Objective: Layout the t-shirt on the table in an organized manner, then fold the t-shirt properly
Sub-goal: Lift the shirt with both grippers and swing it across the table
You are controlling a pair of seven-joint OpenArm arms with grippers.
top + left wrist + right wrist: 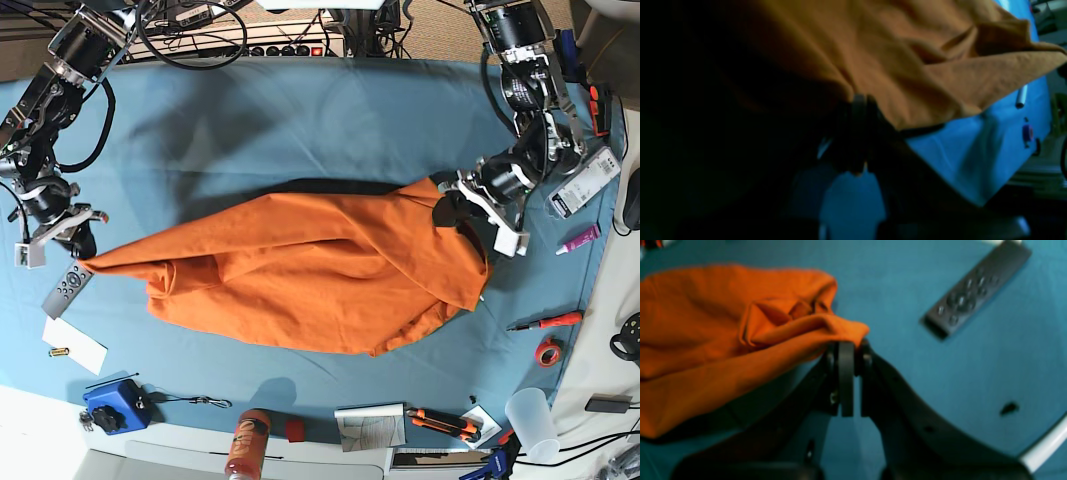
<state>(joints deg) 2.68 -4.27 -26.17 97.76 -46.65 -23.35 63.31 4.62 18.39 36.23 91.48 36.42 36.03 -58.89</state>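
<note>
The orange t-shirt [300, 270] lies crumpled and stretched across the middle of the teal table [300, 130]. At its right end in the base view, my left gripper [447, 207] is shut on a bunch of the cloth. The left wrist view shows those dark fingertips [860, 101] pinching the t-shirt [907, 66] above the table [973, 150]. My right gripper [85, 258] holds the pointed left end. In the right wrist view it [846, 348] is shut on a folded corner of the t-shirt [706, 323], well above the table [907, 290].
A grey remote [973, 290] lies beside the right gripper, also in the base view [67, 290]. A paper note [75, 345], a blue box [115, 405] and an orange bottle [245, 440] line the near edge. A screwdriver [545, 322], a tape roll [547, 352] and a pink marker [578, 240] sit at the right.
</note>
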